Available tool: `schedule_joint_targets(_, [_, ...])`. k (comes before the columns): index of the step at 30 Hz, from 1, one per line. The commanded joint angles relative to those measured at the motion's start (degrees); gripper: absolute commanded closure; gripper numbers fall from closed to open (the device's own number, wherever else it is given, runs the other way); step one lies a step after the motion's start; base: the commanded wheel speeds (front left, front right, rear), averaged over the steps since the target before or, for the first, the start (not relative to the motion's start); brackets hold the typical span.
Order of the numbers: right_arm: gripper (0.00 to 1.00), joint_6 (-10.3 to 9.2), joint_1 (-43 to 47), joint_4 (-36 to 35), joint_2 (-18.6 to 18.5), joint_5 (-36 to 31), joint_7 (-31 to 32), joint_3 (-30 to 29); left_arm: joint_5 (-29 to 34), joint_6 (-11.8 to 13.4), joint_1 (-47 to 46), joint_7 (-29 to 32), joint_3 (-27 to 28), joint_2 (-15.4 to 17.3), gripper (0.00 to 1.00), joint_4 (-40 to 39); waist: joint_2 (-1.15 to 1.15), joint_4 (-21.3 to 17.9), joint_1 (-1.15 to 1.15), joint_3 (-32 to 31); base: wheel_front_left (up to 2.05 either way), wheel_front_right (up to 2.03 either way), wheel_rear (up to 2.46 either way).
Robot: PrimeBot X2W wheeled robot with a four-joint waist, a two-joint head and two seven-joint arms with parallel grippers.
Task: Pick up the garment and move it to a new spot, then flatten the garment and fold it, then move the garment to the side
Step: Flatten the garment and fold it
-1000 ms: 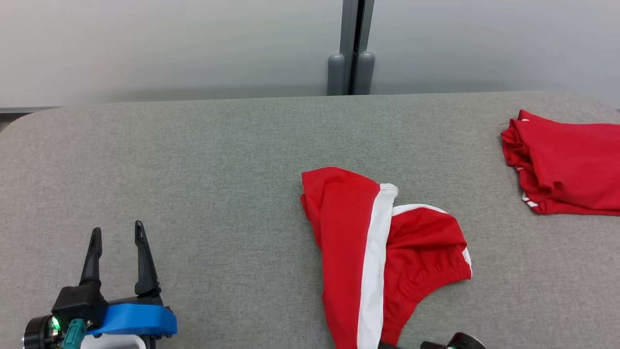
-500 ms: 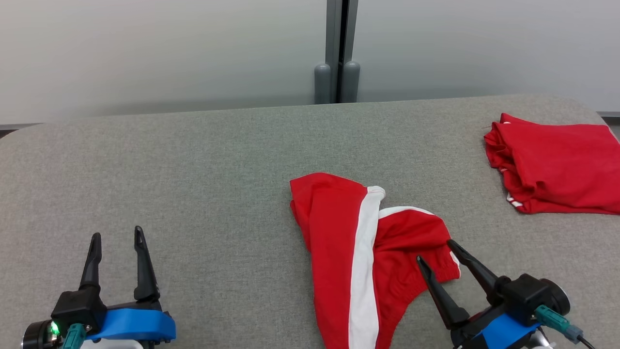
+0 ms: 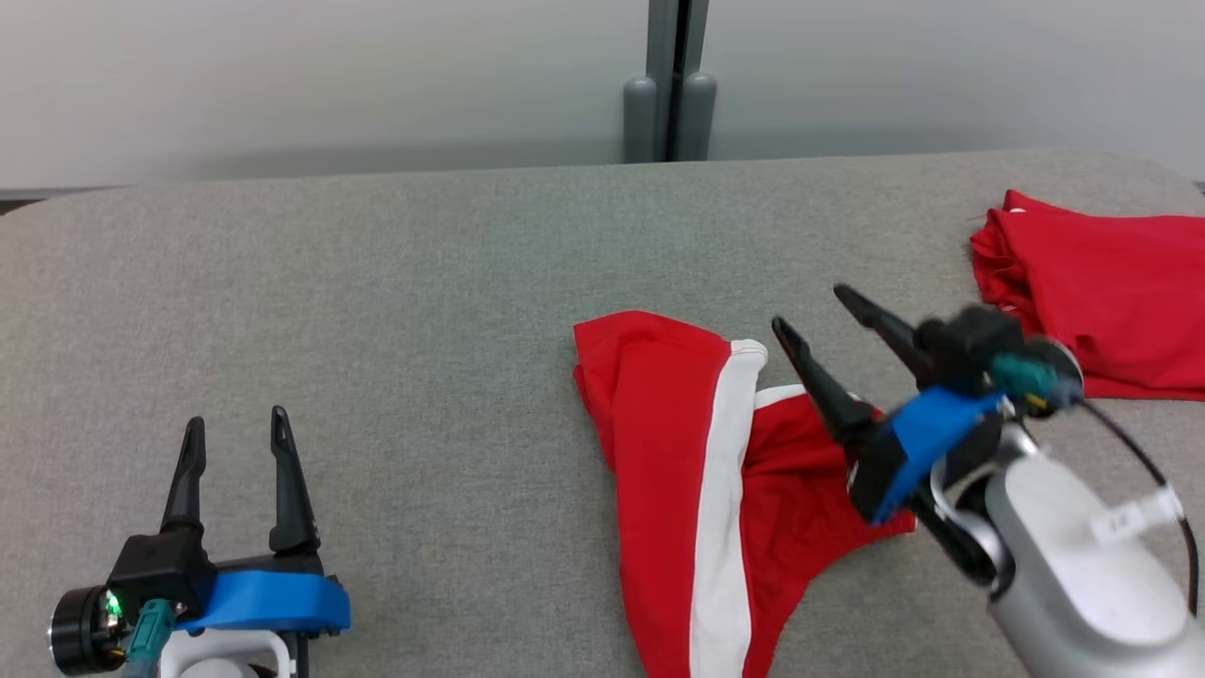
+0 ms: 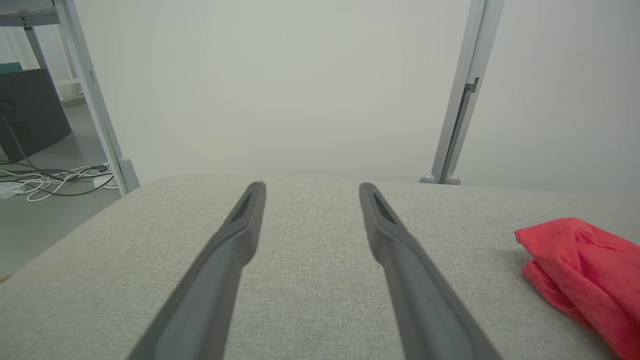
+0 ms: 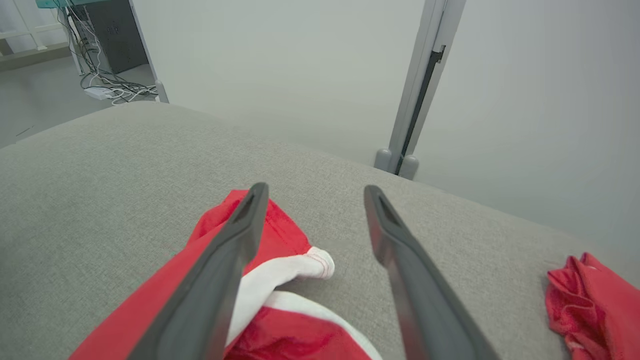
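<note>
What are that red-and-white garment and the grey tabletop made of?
Red-and-white garment: seemingly thin, soft knit, perhaps polyester; matte, draping in loose folds, with a gathered elastic edge. Tabletop: apparently covered in matte grey woven cloth, its fine weave visible; what lies beneath is hidden.

Your worktop (image 3: pixel 377 282) wears a coarse grey woven cloth, matt. The garment (image 3: pixel 659 405) is soft, matt red cloth. Your left end effector (image 3: pixel 235 418) and right end effector (image 3: pixel 808 306) show matt dark plastic fingers; the right forearm (image 3: pixel 1073 556) has a smooth, faintly glossy pale shell.
</note>
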Motion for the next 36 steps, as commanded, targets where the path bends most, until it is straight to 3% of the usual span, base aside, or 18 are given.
schedule_joint_targets(1, [0.0,0.01,-1.36,0.79,-0.37,0.67,0.71,0.27,0.26,0.07,-0.87,-0.15,-0.26,-0.04,0.0,0.09,0.0,0.56,0.0,0.56,0.0,0.0,0.0])
schedule_joint_targets(11, [0.0,0.01,-17.33,17.59,-1.9,9.25,13.09,10.37,-0.47,0.23,-3.46,-0.15,-1.39,-0.13,0.0,0.71,0.0,3.44,0.0,3.57,0.0,0.0,0.0])
schedule_joint_targets(24, [0.0,0.01,-20.77,30.65,0.17,18.07,16.14,17.62,-1.82,1.79,-5.16,-0.14,-4.21,-0.18,0.0,0.45,0.0,5.44,0.0,6.26,0.0,0.0,0.0])
schedule_joint_targets(25, [0.29,0.01,-20.76,31.29,0.42,18.79,16.39,18.1,-1.78,1.87,-5.25,-0.14,-4.19,-0.18,0.0,0.47,0.0,5.43,0.0,6.31,0.0,0.0,0.0])
schedule_joint_targets(26, [0.75,0.01,-20.95,31.85,0.47,19.33,16.29,18.72,-1.76,1.91,-5.35,-0.14,-4.22,-0.19,0.0,0.55,0.0,5.44,0.0,6.36,0.0,0.0,0.0])
schedule_joint_targets(27, [1.0,0.01,-21.18,32.3,0.45,19.81,15.99,19.25,-1.8,1.91,-5.42,-0.14,-4.23,-0.19,0.0,0.64,0.0,5.44,0.0,6.34,0.0,0.0,0.0])
schedule_joint_targets(36, [1.0,0.01,-24.27,31.86,0.58,23.9,5.51,20.12,-1.65,1.83,-5.12,-0.14,-3.75,-0.19,0.0,0.97,0.0,4.77,0.0,5.01,0.0,0.0,0.0])
